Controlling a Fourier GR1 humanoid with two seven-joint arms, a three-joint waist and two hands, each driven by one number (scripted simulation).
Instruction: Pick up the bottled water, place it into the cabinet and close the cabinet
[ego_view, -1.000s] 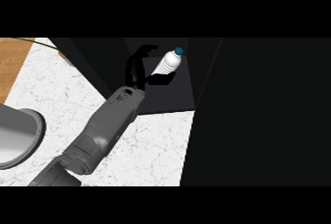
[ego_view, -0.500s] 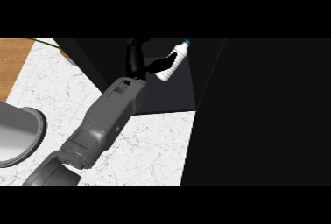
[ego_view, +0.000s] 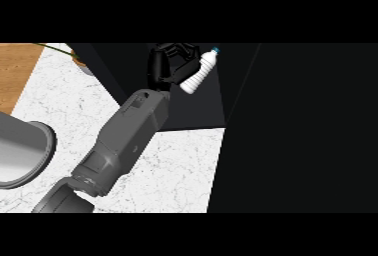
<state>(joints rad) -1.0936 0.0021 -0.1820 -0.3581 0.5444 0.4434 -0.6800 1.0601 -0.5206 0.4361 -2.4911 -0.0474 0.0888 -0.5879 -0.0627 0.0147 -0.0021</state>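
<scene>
One grey forearm reaches up from the lower edge of the head view across the counter (ego_view: 184, 165), white marbled stone, and ends in a black hand, the left hand (ego_view: 164, 62), by its place on the left side, though only one arm shows, so I take that with some caution. Its fingers (ego_view: 176, 50) are curled in beside the bottled water (ego_view: 199, 72), which sits tilted, blue cap up and to the right, white body slanting down toward the wrist. Bottle is plainly off the counter and out of the hand, standing in the dark opening of the cabinet (ego_view: 199, 107). How far it is inside the cabinet's interior, I cannot tell; the dark panels run together there. Judgement on progress: pick-up done, transport done, placing done since the bottle stands in the cabinet outside the fingers. Left to do: draw the arm out, shut the door. The large black slab at right (ego_view: 303, 130) may be the open door; unsure. Right hand shows nowhere. Surroundings: a grey round rim (ego_view: 40, 155), sink or basin, at the left edge; a strip of wood surface (ego_view: 16, 70) top left; a thin green stem with a pot (ego_view: 81, 64) beside the cabinet's corner.
</scene>
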